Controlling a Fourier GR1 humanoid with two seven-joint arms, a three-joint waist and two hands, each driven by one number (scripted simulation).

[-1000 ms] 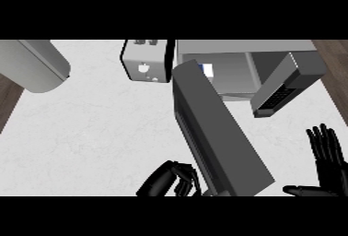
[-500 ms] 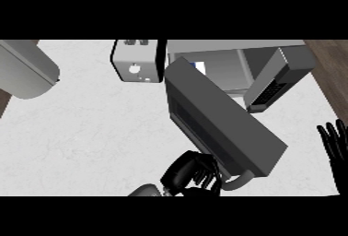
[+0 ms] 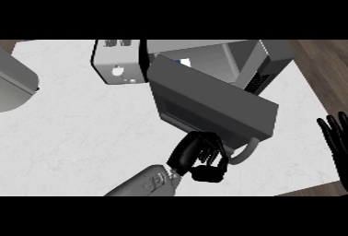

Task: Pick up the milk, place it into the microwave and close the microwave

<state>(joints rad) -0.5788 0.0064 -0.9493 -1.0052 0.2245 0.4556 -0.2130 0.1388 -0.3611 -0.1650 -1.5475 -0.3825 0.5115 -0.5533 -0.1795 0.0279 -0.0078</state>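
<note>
Left hand [image 3: 195, 156] kept shoving the microwave door [image 3: 214, 106] with curled fingers; it had swung further shut. Still partly open now. Right hand [image 3: 336, 138] rested open at right.

A white marbled counter [image 3: 81, 133] is carrying a toaster [image 3: 117, 64] at eleven o'clock and a microwave [image 3: 224, 87] at one o'clock.

Toaster [image 3: 117, 63] left of microwave [image 3: 224, 69]
</note>
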